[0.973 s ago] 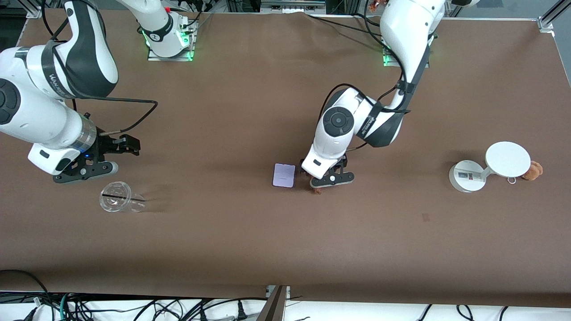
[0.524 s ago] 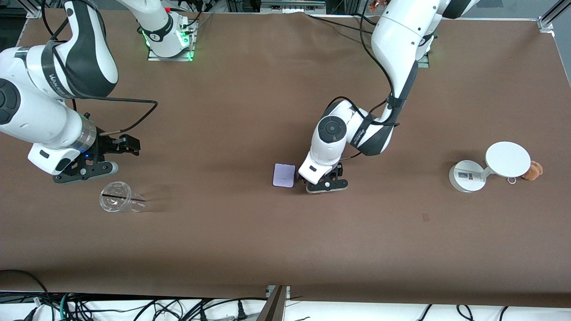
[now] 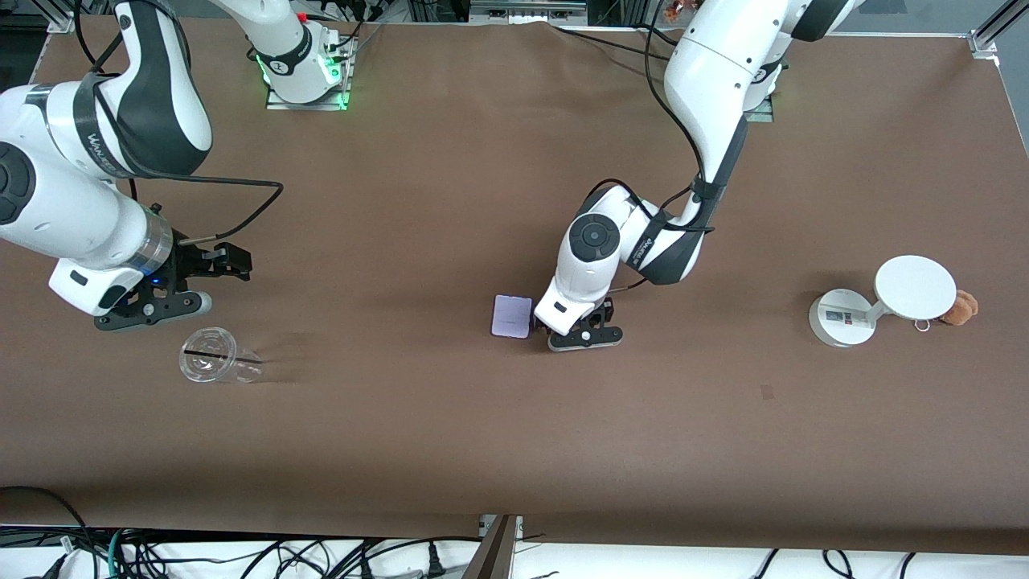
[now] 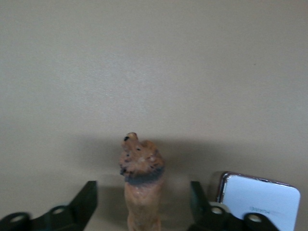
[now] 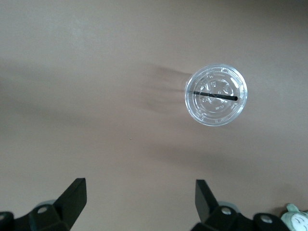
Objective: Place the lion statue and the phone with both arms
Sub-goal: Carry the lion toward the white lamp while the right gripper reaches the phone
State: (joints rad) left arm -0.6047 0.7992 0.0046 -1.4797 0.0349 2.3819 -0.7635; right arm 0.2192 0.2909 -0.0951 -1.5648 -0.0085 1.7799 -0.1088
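The lion statue [image 4: 142,178], a small reddish-brown figurine, stands upright on the table between the open fingers of my left gripper [image 4: 143,195]; neither finger touches it. In the front view the left gripper [image 3: 580,323] is low at the table's middle and hides the statue. The phone [image 3: 512,316], a pale lavender slab, lies flat right beside that gripper, toward the right arm's end; it also shows in the left wrist view [image 4: 260,202]. My right gripper [image 3: 211,267] is open and empty, held still near a clear cup; in its wrist view [image 5: 139,185] only bare table lies between the fingers.
A clear plastic cup with a lid and black straw [image 3: 211,364] stands just nearer the camera than the right gripper; it shows in the right wrist view [image 5: 216,95]. A white round stand [image 3: 842,318] with an orange-brown plush [image 3: 961,306] is at the left arm's end. A grey-green plush [image 5: 294,215] peeks in.
My left gripper has shifted toward the phone and come down around the lion statue, which now is hidden in the front view. The right arm has not moved.
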